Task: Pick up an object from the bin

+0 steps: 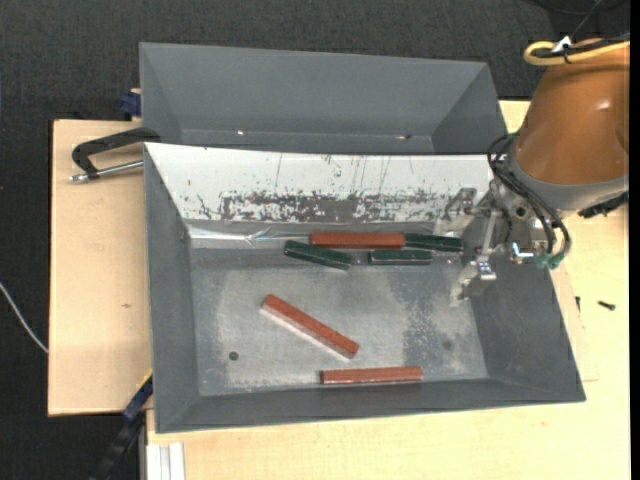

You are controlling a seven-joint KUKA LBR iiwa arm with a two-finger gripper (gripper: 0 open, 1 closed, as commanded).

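A: Position of the gripper (pixel 478 268)?

B: Right side of the frame, low inside the bin (pixel 520 368), close to its right wall. The arm's orange cover (pixel 580 118) sits above it at the upper right, with cables looped at the wrist.

A: Wide or narrow?

B: Cannot tell. The metal parts and cables run together from this angle. Nothing is seen held.

A: Nearest thing?

B: A dark green bar, the right green bar (pixel 437 240). It lies along the foot of the far wall, and its right end is just beside the gripper. Whether they touch is not clear.

A: What else is along that wall?

B: A tight group. The far red bar (pixel 357 238) lies flat against the wall, left of the right green bar. Just in front of it is the middle green bar (pixel 400 258). The left green bar (pixel 318 256) is slightly tilted, left of that. The middle and right green bars may be a single piece; the overlap is hard to read.

A: And the rest of the floor?

B: Two more red bars, well apart from the gripper. The slanted red bar (pixel 310 326) lies on a diagonal in the centre-left, running from upper left to lower right. The near red bar (pixel 371 375) lies level along the front wall, at the lower centre of the frame. A small dark speck (pixel 233 357) sits at the lower left of the floor.
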